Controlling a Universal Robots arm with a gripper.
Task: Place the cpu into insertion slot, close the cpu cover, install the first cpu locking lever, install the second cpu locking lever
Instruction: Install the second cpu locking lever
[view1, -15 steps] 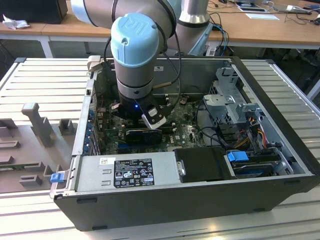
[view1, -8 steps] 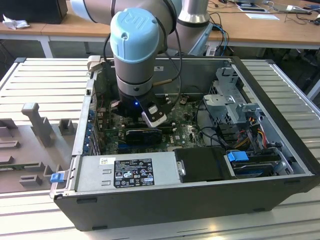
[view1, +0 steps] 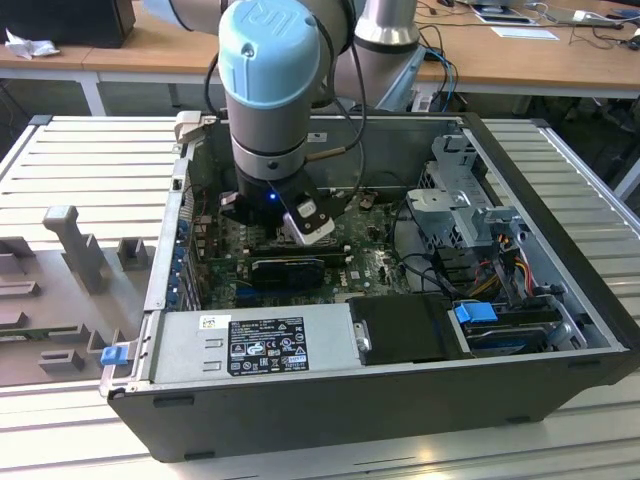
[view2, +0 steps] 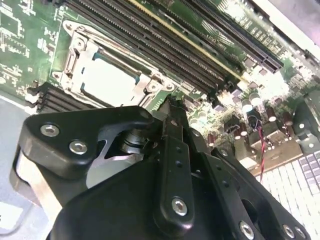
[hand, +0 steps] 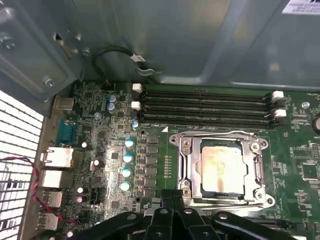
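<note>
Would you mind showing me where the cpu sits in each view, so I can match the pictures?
Exterior view: I cannot make it out; the end effector hangs over that part of the motherboard.
First wrist view: the cpu lies inside the cpu cover, just beyond the end effector.
Second wrist view: the cpu lies under the same frame.
Shared landmark: the long memory slots beside the socket.

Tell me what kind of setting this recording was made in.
Probably a lab or workshop bench set up for computer assembly. An open desktop computer case lies on a slatted metal table, with office desks behind. The claw hangs over the motherboard, beside the cpu in its socket.
</note>
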